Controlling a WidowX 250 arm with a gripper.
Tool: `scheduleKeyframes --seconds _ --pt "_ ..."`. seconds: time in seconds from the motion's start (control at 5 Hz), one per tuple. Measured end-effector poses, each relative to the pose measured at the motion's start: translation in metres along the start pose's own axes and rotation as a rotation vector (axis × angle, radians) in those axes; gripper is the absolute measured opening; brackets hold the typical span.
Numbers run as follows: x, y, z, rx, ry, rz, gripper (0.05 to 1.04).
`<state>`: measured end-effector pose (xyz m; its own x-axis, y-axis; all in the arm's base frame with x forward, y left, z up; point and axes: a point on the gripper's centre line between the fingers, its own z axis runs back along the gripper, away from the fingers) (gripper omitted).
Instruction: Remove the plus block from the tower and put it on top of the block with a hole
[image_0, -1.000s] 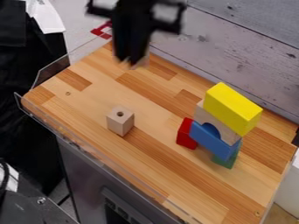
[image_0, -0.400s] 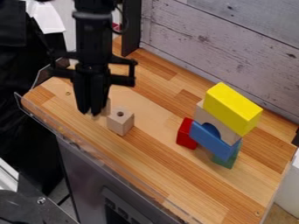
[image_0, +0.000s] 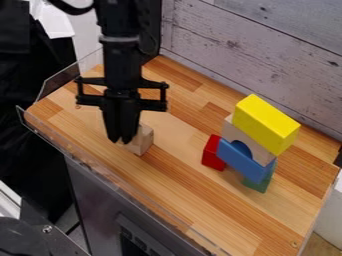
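Observation:
The gripper (image_0: 120, 141) hangs left of centre, at the upper left side of the wooden block with a hole (image_0: 142, 141), and covers part of that block. It is shut on a pale wooden piece, mostly hidden behind the fingers, which I take to be the plus block; its shape cannot be made out. Whether this piece touches the block with the hole, I cannot tell. At the right stands the tower, with a yellow block (image_0: 266, 124) on top, a wooden arch (image_0: 232, 132) under it, then a blue block (image_0: 242, 161) over a red block (image_0: 213, 154) and a green block (image_0: 257, 184).
The butcher-block tabletop (image_0: 180, 185) has a clear plastic guard (image_0: 67, 81) around its left end. A grey plank wall (image_0: 227, 55) runs behind it. The tower leaves a gap of bare wood between itself and the block with a hole.
The gripper came down and leftward from the top with the pale piece, then shifted a little right and lower, now covering part of the block with the hole. The tower has not moved.

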<state>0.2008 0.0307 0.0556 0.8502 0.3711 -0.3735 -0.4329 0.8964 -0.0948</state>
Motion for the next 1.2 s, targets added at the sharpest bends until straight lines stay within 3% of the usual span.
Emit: scheduleKeyframes --seconds 1.0,1.2 --pt "0.017 0.000 0.010 0.021 -0.040 -0.021 0.111" --pt "0.015 0.001 0.006 0.028 0.000 -0.023 0.288"
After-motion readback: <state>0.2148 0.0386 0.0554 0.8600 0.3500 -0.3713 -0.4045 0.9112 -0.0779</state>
